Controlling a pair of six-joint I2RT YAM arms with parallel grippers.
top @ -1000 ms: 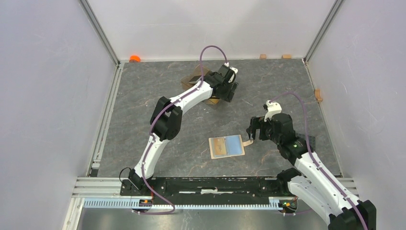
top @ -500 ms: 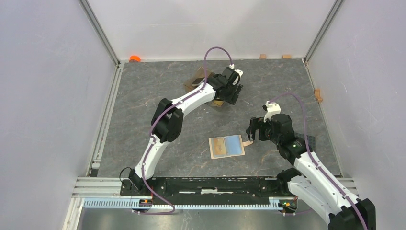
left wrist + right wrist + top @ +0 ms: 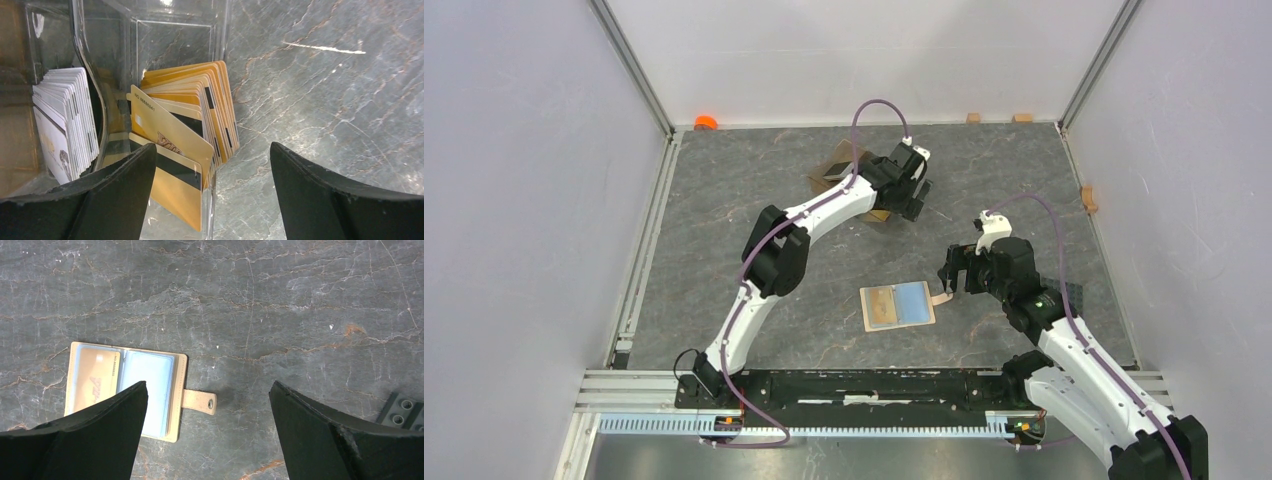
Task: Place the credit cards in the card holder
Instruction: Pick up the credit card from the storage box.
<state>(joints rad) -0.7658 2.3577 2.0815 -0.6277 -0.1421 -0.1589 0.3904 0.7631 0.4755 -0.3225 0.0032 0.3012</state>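
I've both jaws apart: left gripper (image 3: 211, 150) over centre-left credit cards (image 3: 190, 100) to pinch 1, right gripper (image 3: 207, 385) above card holder (image 3: 127, 370).

The worktop (image 3: 724, 200) is dark grey, stone-patterned, with pale and rusty veins. Plain white walls (image 3: 524, 200) close the left, far and right sides, joined by slanting aluminium posts (image 3: 629, 62). A metal rail (image 3: 642, 262) runs along the left edge. A small orange thing (image 3: 706, 122) sits in the far left corner, and small tan blocks (image 3: 973, 117) sit along the far edge. The light is even, the shadows soft.
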